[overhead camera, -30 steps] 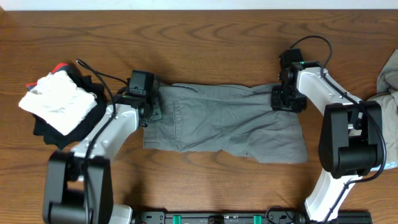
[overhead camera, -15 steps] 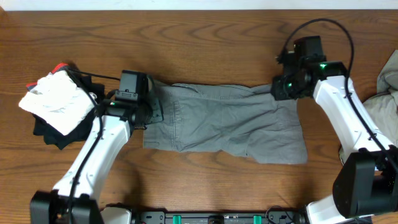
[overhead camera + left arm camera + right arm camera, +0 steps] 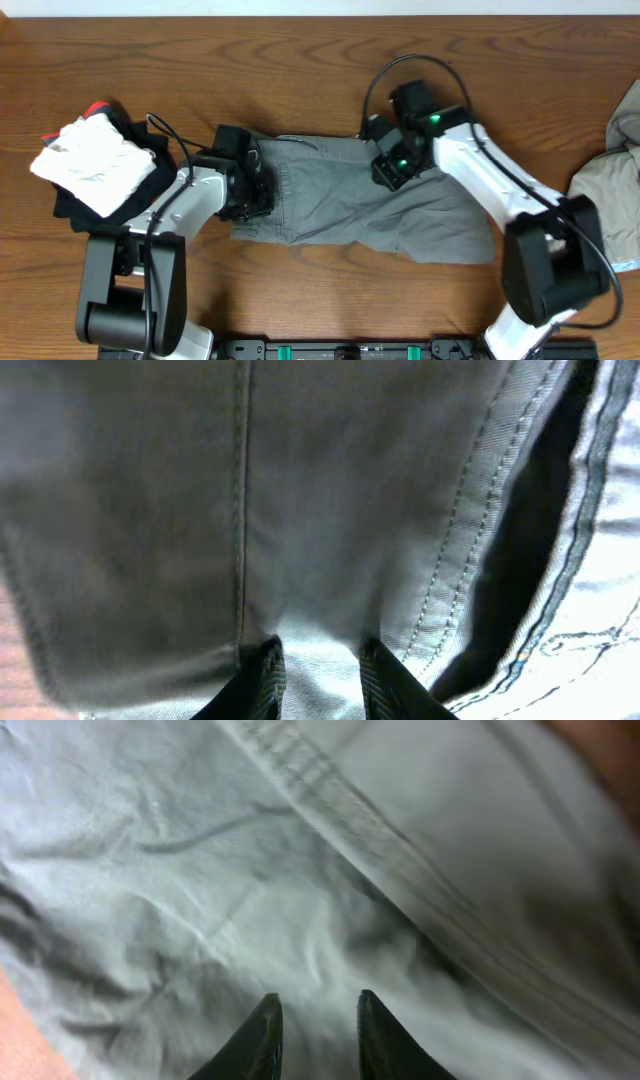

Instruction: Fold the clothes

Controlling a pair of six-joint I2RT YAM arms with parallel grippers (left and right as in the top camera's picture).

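Wooden table (image 3: 320, 60) under grey shorts (image 3: 340, 215)

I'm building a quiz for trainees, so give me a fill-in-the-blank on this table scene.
The grey shorts lie spread on a ___ table. The top garment on the black clothes is ___. The beige garment lies at the table's ___ edge. Missing: wooden; white; right.

Grey shorts (image 3: 330, 490) close-up, vert. seam left, stitched waistband w/ dark gap right, claw (image 3: 320, 662) tips parted over fabric btm.
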